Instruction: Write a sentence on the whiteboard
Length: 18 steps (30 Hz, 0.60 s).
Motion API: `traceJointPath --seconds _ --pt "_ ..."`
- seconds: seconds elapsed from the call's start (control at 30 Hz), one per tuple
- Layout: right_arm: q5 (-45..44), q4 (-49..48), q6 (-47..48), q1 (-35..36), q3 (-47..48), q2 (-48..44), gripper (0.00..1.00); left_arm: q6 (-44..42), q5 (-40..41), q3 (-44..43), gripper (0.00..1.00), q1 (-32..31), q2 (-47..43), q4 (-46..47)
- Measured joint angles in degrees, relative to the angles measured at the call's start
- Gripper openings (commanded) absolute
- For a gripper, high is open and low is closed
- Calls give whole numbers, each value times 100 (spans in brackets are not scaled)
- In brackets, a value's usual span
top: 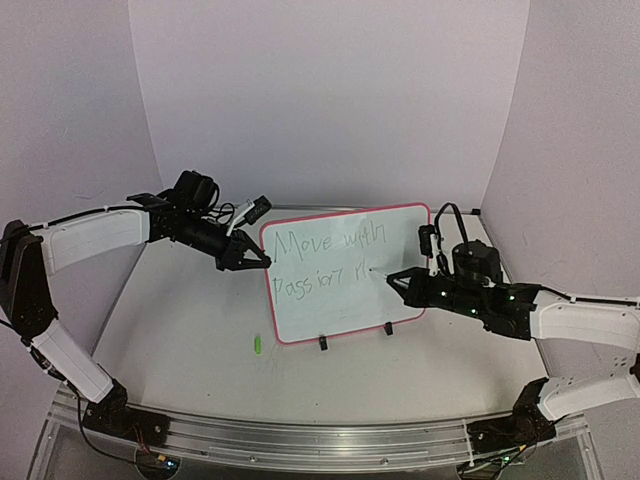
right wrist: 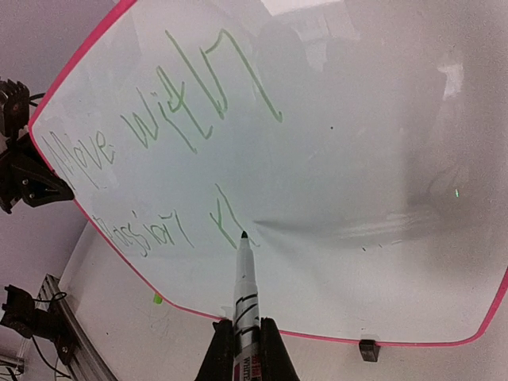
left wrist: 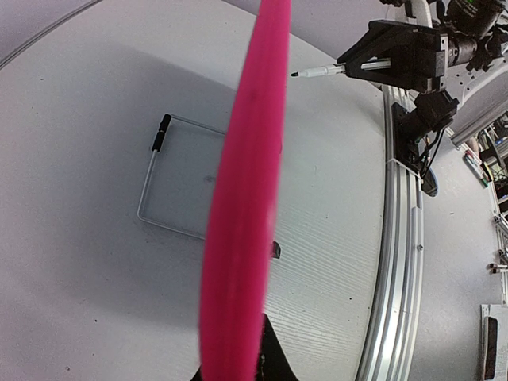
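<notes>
The whiteboard (top: pixel 345 305) stands upright on the table, pink-framed, on black clip feet (top: pixel 323 344). The sentence (top: pixel 322 243) runs across it in two green lines, "Move with" above a second line (right wrist: pixel 143 230). My left gripper (top: pixel 262 262) is shut on the board's left edge; in the left wrist view the pink frame (left wrist: pixel 242 222) runs blurred between its jaws (left wrist: pixel 238 367). My right gripper (right wrist: pixel 247 349) is shut on a marker (right wrist: pixel 244 294), whose dark tip rests at the end of the last green stroke. The wire stand (left wrist: pixel 171 178) shows behind the board.
A small green cap (top: pixel 256 344) lies on the table just left of the board's lower left corner, and also shows in the right wrist view (right wrist: pixel 157 298). An aluminium rail (top: pixel 320 435) runs along the near edge. Pale backdrop walls close in the back and sides.
</notes>
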State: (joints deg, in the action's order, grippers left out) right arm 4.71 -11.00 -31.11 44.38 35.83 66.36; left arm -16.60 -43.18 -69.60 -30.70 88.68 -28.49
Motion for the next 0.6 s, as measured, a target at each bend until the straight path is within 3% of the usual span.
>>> traceJointPath --seconds 0.6 --pt "-108 37 218 -81 131 139 0 -2 0 0 0 0 0 1"
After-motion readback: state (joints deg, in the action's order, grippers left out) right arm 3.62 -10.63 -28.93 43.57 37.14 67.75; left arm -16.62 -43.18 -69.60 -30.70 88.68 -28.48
